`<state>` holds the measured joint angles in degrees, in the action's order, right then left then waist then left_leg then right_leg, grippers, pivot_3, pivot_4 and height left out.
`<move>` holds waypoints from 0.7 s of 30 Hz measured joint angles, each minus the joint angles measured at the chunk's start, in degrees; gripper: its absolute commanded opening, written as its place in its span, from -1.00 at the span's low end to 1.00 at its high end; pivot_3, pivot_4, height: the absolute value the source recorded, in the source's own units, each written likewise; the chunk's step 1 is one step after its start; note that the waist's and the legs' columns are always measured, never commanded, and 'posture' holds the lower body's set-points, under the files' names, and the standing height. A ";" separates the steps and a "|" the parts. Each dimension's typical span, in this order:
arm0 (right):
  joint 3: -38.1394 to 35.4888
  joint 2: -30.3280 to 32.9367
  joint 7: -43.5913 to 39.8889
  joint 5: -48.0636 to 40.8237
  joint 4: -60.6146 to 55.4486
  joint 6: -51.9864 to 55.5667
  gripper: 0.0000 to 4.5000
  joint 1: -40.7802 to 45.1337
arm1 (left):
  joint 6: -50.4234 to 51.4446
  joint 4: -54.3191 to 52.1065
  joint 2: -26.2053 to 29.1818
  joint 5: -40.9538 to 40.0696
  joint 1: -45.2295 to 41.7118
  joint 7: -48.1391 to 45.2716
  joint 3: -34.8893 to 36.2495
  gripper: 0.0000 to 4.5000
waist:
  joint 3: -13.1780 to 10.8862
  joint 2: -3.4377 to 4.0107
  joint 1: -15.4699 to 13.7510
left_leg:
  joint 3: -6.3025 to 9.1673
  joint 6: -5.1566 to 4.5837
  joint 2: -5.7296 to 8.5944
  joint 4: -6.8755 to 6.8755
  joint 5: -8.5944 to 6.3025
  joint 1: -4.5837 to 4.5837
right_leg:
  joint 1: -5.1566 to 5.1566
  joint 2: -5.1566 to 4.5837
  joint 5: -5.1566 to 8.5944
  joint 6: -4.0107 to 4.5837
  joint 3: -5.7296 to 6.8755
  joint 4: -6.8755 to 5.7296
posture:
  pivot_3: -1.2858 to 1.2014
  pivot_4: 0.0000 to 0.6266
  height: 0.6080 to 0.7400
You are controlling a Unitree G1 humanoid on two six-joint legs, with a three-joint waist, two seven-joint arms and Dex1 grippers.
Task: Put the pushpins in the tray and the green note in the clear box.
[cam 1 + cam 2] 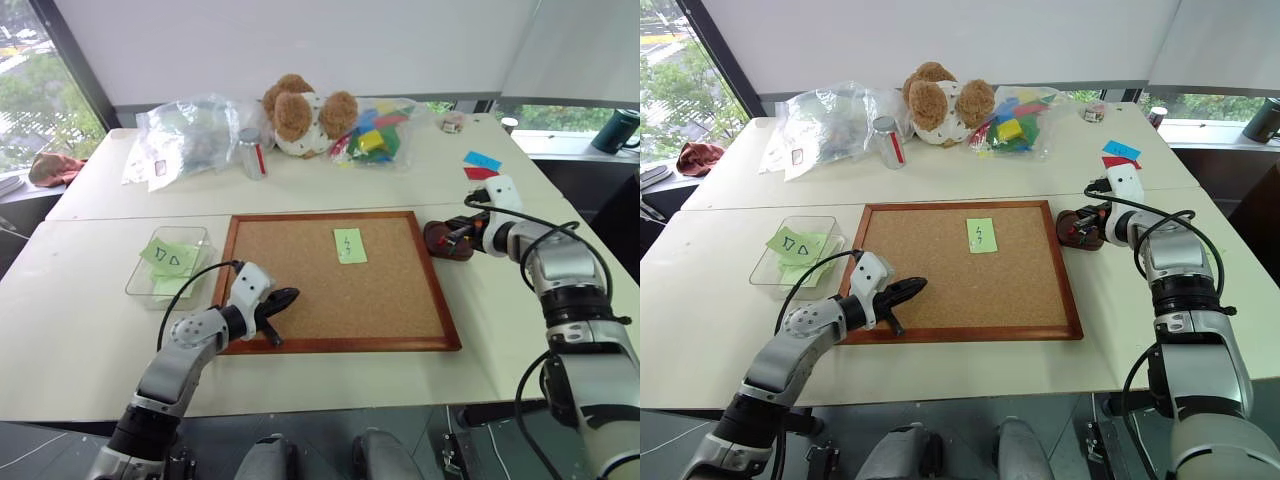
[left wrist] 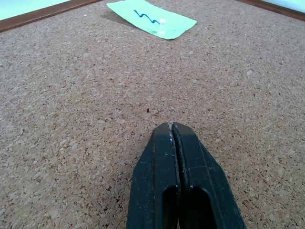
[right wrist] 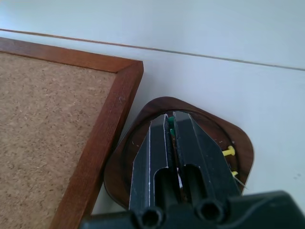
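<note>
Right gripper [image 3: 172,125] over tray [image 3: 143,119], jaws closed on a green pushpin [image 3: 169,120]; left gripper [image 2: 172,128] closed, empty.
Green note [image 1: 349,245] pinned to corkboard [image 1: 390,300]: thin, floppy; probably best pinched at a free edge. Yellow pushpins [image 3: 228,152] in tray: tiny, slippery.

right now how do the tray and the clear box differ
The tray is dark brown, opaque wood; the clear box is see-through plastic. The tray sits at the corkboard's right edge, the clear box off its left edge. The tray holds yellow pushpins; the clear box holds green notes with triangles. Both are shallow containers on the table.
</note>
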<state>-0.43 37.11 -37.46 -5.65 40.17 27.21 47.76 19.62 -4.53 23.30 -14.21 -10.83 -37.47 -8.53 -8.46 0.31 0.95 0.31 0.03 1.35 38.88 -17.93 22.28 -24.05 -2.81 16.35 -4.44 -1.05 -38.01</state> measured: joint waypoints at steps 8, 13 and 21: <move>0.25 -0.15 -1.00 2.13 6.45 -3.86 0.02 2.18 | -0.13 -0.09 0.16 0.00 0.12 0.07 -0.04 -1.00 | 0.00 0.01 0.06 | 0.00 0.00 0.00 -0.01 0.00 0.00 | 0.00 0.00 0.00 0.00 0.00 0.00 | 0.03 -0.52 1.00; 0.21 -0.16 -1.51 2.17 6.67 -3.85 0.91 2.25 | -0.26 -0.19 0.16 0.00 0.33 0.20 0.04 -1.00 | 0.00 0.01 0.12 | 0.00 0.00 0.00 -0.01 0.00 0.00 | 0.00 0.00 0.00 0.00 0.00 0.00 | 0.03 -0.52 1.00; -0.05 -0.15 -2.13 2.11 6.58 -3.14 0.91 2.48 | -0.29 -0.18 0.14 0.00 0.33 0.20 0.05 -1.00 | 0.00 0.01 0.14 | 0.00 0.00 0.00 -0.01 0.00 -0.01 | 0.00 0.00 0.00 0.00 0.00 0.00 | 0.03 -0.52 1.00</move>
<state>-0.48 36.96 -39.60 -3.54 46.74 24.07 50.24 19.34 -4.72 23.44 -14.22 -10.49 -37.27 -8.48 -8.45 0.32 1.09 0.31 0.03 1.35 38.87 -17.93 22.28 -24.05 -2.81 16.35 -4.44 -1.05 -38.01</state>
